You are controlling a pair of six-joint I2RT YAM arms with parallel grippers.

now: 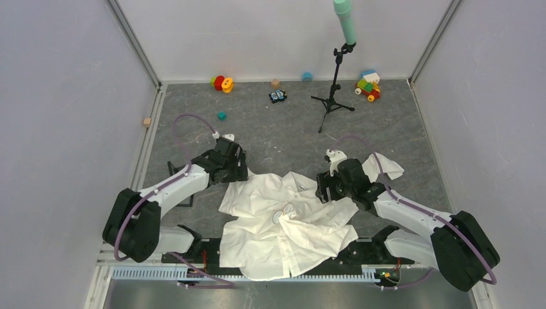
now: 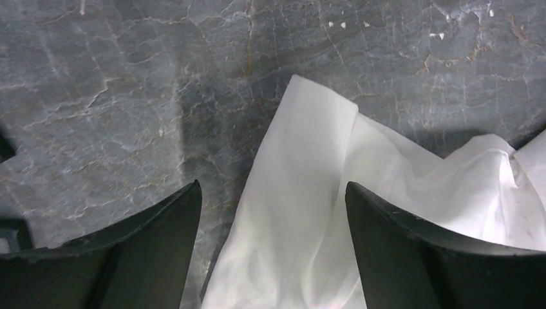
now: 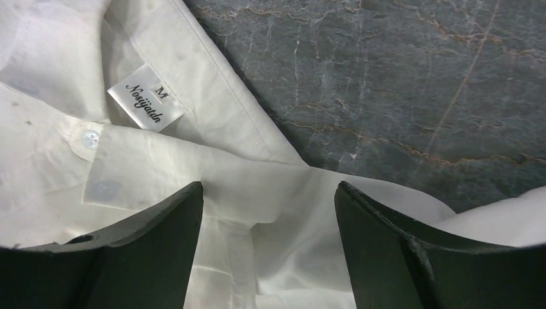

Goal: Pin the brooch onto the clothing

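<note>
White thin-fabric button-up shirt (image 1: 283, 235) is lying crumpled on the grey stone-patterned table (image 1: 270, 132), right at the near edge between your two arm bases, with one sleeve trailing out behind the right arm. Your left gripper (image 2: 270, 193) is down at the shirt's far left corner. Its jaws are wide apart and gripping nothing, and a folded flap of white cloth lies on the table below the gap. Your right gripper (image 3: 267, 190) is low over the collar (image 3: 193, 71) on the far right side. Its jaws are equally wide, with only fabric showing below the black fingers (image 3: 141, 244), and I can't tell whether the tips touch it.

At the back of the table, a black tripod stand (image 1: 333, 100) topped by a mint-green foam cylinder (image 1: 346, 20) stands well apart from the shirt. Bright plastic toys (image 1: 368, 85) sit along the back wall.

On the shirt's chest, in the top view, a small pale oval brooch (image 1: 285, 213) rests on the cloth between the two grippers, touched by neither. It's too small to tell whether it is fastened. Smaller yet, inside the collar, there's a white label printed "Nosijadn M" (image 3: 145, 98), and just beside it a clear round button (image 3: 90, 138).
</note>
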